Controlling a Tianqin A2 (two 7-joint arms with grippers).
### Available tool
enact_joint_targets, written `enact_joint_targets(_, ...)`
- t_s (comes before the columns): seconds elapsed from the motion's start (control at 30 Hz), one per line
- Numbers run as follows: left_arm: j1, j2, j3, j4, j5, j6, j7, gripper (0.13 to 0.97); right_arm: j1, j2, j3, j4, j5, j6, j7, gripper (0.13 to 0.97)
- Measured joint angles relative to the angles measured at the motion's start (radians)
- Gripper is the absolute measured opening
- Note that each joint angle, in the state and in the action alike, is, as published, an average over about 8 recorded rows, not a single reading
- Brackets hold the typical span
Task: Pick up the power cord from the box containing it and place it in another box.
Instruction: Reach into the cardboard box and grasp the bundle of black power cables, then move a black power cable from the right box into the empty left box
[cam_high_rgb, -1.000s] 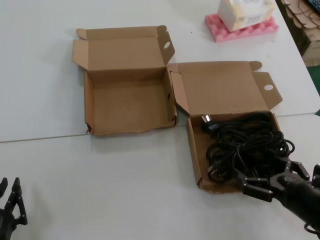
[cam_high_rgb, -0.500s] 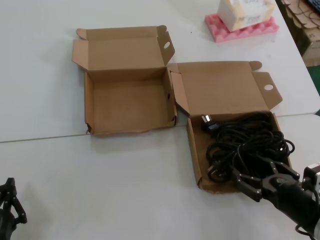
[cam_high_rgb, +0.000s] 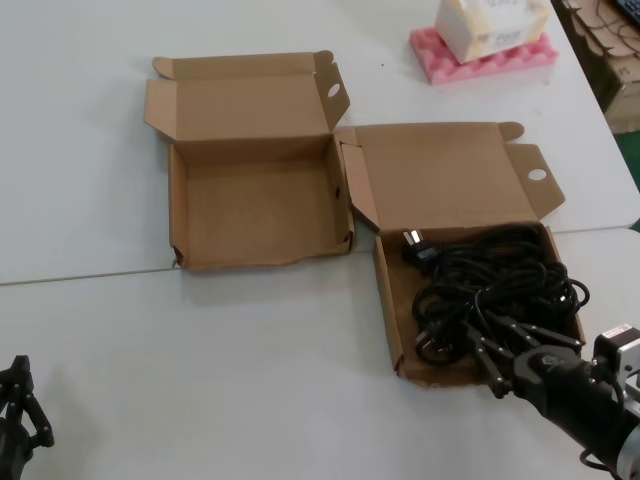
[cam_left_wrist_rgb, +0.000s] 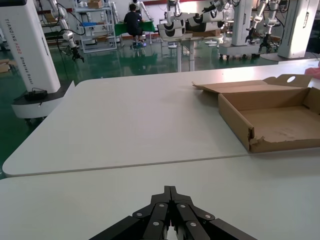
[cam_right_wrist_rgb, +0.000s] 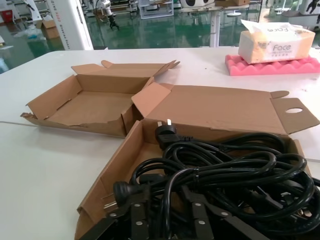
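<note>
The straight-rimmed box (cam_high_rgb: 385, 300) on the right holds a tangled heap of black cords (cam_high_rgb: 500, 280) with black plugs (cam_high_rgb: 415, 245); I cannot tell the single power cord apart from the heap. It also shows in the right wrist view (cam_right_wrist_rgb: 225, 160) inside the box (cam_right_wrist_rgb: 115, 165). My right gripper (cam_high_rgb: 490, 335) is closing at the box's near part, its fingers (cam_right_wrist_rgb: 137, 207) straddling cord loops. The ragged-rimmed box (cam_high_rgb: 260, 262) on the left holds nothing. My left gripper (cam_high_rgb: 15, 400) is shut, parked at the near left (cam_left_wrist_rgb: 170, 189).
A tissue box (cam_high_rgb: 490, 20) on pink foam (cam_high_rgb: 480, 55) stands at the far right. Both lids stand open behind the boxes. A seam (cam_high_rgb: 100, 272) runs across the white table. Cardboard stacks (cam_high_rgb: 610, 50) lie beyond the right edge.
My right gripper has moved left and turned, its fingers now down among the cords at the box's near edge. The left gripper has closed slightly.
</note>
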Motion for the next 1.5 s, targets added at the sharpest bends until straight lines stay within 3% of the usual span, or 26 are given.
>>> enact_joint_targets(0.27,0.000,0.000,0.000,0.000,0.000,0.000,0.000,0.163,-0.009,0.024,-0.032,0.029,-0.004,0.052,0.000,0.236)
enact_joint_targets(0.57,0.000,0.000,0.000,0.000,0.000,0.000,0.000,0.163,-0.020,0.037,-0.029,0.063,0.000,0.083,0.000,0.167)
enact_joint_targets(1.0,0.000,0.000,0.000,0.000,0.000,0.000,0.000,0.163,-0.053,-0.025,0.099,0.225,0.007,0.035,0.000,0.162)
enact_joint_targets(1.13,0.000,0.000,0.000,0.000,0.000,0.000,0.000,0.163,-0.015,-0.044,0.000,0.259,-0.042,0.117,0.000,0.162)
enact_joint_targets(1.27,0.000,0.000,0.000,0.000,0.000,0.000,0.000,0.163,0.052,-0.062,-0.184,0.231,-0.180,0.283,0.000,0.162)
enact_joint_targets(1.5,0.000,0.000,0.000,0.000,0.000,0.000,0.000,0.163,0.255,-0.124,-0.510,-0.012,-0.502,0.601,0.000,0.162)
